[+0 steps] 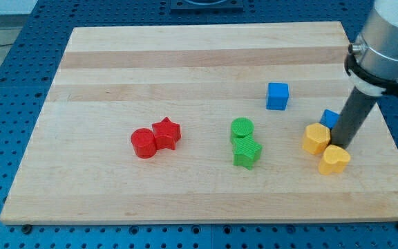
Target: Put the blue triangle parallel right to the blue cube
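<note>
The blue cube (pixel 278 95) sits on the wooden board right of centre. The blue triangle (pixel 329 118) lies to its lower right, partly hidden behind my rod. My tip (pixel 340 145) rests on the board just below and right of the blue triangle, between the yellow hexagon (pixel 316 138) on its left and the yellow heart (pixel 334 159) just below it. The tip seems to touch or nearly touch the triangle and both yellow blocks.
A green cylinder (pixel 241 128) and a green star (pixel 247 151) sit together at centre. A red cylinder (pixel 143 143) and a red star (pixel 166 133) sit together at the left. The board's right edge (pixel 385 131) is close to my tip.
</note>
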`<state>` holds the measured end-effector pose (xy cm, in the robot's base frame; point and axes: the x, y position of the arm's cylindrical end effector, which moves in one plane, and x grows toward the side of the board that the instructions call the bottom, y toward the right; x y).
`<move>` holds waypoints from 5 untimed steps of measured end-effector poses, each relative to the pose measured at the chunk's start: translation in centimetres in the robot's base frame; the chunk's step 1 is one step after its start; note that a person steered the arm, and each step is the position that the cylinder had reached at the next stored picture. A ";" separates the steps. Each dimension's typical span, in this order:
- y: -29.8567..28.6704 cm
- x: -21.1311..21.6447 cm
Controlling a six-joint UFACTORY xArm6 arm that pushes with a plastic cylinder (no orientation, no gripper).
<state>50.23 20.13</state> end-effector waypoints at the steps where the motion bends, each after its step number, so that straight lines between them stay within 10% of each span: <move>1: -0.7 -1.9; 5: 1.0 -5.1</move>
